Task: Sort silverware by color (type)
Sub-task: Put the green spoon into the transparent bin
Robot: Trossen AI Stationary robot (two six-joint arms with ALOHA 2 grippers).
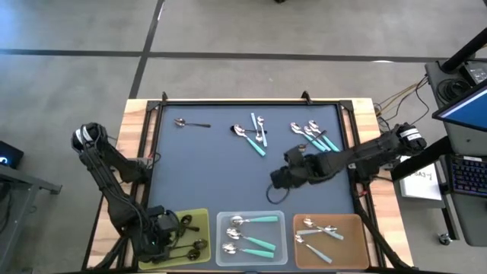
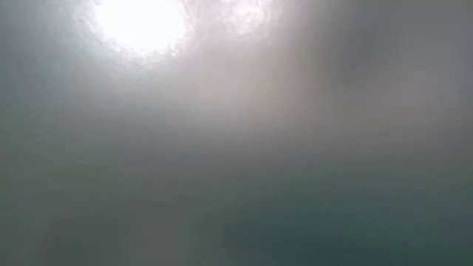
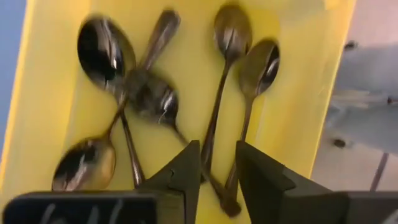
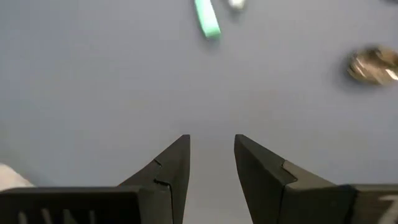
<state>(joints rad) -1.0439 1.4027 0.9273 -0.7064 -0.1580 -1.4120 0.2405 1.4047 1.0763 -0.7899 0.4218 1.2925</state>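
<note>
Several dark all-metal spoons [image 3: 155,93] lie in the yellow tray [image 1: 199,219] at the table's near left corner. My left gripper [image 3: 217,168] [image 1: 173,228] hovers open over that tray, its fingers standing either side of two handle ends. My right gripper [image 4: 211,162] [image 1: 274,181] is open and empty above bare blue mat at mid-table. Loose spoons lie on the mat: a dark one [image 1: 190,123], a teal-handled cluster [image 1: 253,135] and a mixed cluster [image 1: 312,135]. A teal handle end [image 4: 208,22] and a spoon bowl [image 4: 373,65] show ahead of the right fingers.
A clear tray [image 1: 280,221] with teal-handled spoons and an orange tray [image 1: 358,224] with light-blue-handled spoons sit along the near edge. A black frame [image 1: 251,101] borders the blue mat. The low view shows only haze. Cables and a monitor stand beyond the right edge.
</note>
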